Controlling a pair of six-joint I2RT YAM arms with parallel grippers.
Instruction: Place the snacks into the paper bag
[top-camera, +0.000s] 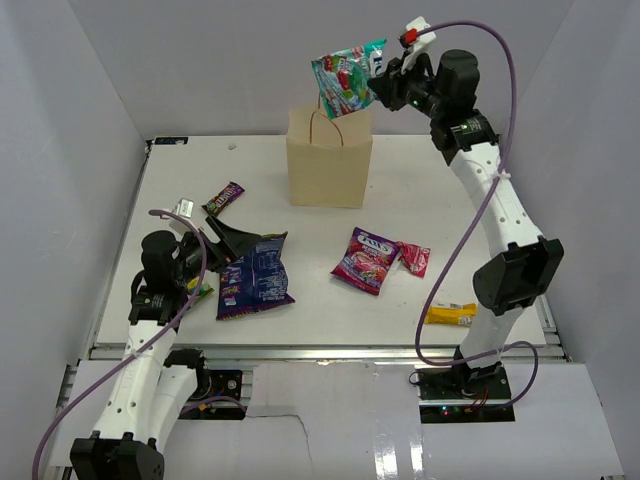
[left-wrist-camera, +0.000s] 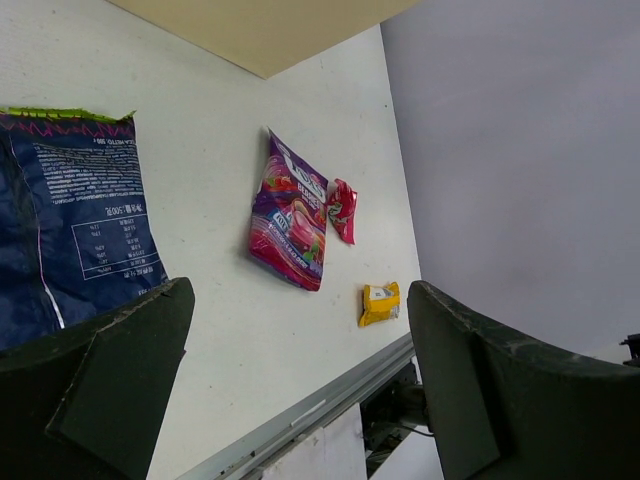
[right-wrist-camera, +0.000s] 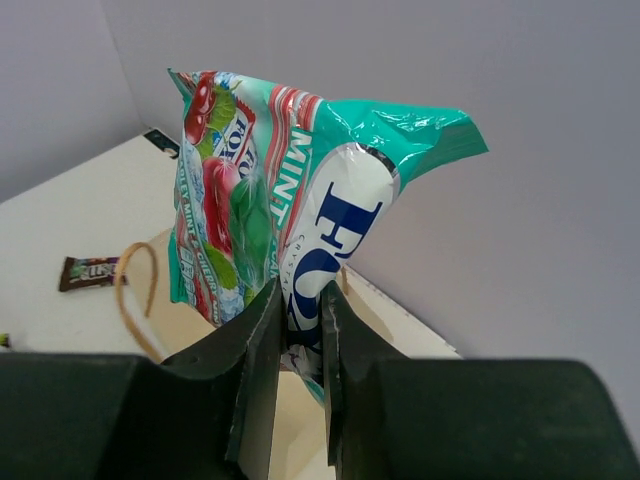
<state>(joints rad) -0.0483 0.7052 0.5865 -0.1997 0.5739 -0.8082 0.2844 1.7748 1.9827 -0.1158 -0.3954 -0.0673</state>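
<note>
My right gripper (top-camera: 383, 82) is shut on a green-red candy bag (top-camera: 346, 80) and holds it in the air above the open top of the tan paper bag (top-camera: 330, 170). In the right wrist view the candy bag (right-wrist-camera: 290, 200) is pinched between my fingers (right-wrist-camera: 262, 330), with the paper bag (right-wrist-camera: 190, 330) below. My left gripper (top-camera: 240, 245) is open and empty, well above the large blue-purple bag (top-camera: 252, 278). On the table lie a magenta candy bag (top-camera: 365, 259), a small pink packet (top-camera: 414, 258), a yellow bar (top-camera: 451, 314) and a dark purple bar (top-camera: 224, 198).
A small silver-green packet (top-camera: 183, 208) lies near the left arm. White walls close in the table on the left, back and right. In the left wrist view the magenta bag (left-wrist-camera: 290, 225), pink packet (left-wrist-camera: 342, 210) and yellow bar (left-wrist-camera: 380, 303) lie ahead.
</note>
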